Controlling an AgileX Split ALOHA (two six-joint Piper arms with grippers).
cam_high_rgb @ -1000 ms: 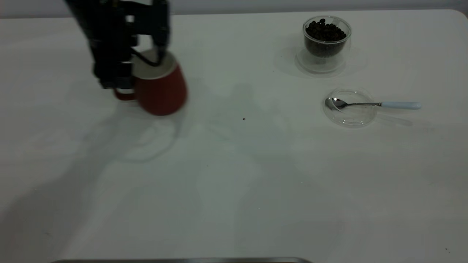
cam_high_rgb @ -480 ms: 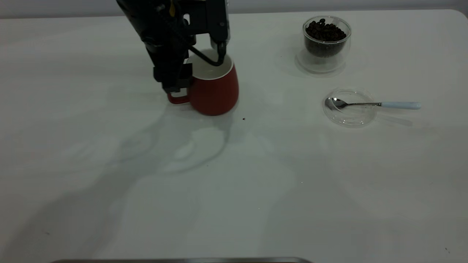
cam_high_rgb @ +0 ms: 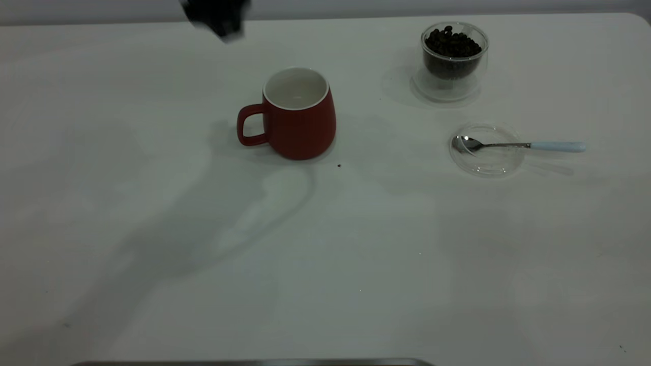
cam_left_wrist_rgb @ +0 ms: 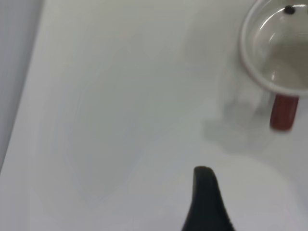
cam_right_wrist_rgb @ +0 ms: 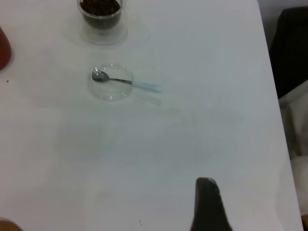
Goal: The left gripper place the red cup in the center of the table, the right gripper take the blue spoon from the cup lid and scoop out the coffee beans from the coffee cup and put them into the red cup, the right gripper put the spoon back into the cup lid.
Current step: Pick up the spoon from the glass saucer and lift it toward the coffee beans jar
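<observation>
Left gripper (cam_high_rgb: 217,20) blurred above tabletop (cam_high_rgb: 325,244), grip state indiscernible, clear of upright red cup (cam_high_rgb: 297,119) standing mid-table.

i see red cup (cam_high_rgb: 300,114) upright mid-table, nothing touching it. right of red cup: coffee cup (cam_high_rgb: 453,60), nearer me cup lid (cam_high_rgb: 487,149) with blue spoon (cam_high_rgb: 519,145); bare gap between. left gripper (cam_high_rgb: 217,15) above, far-left of red cup.
</observation>
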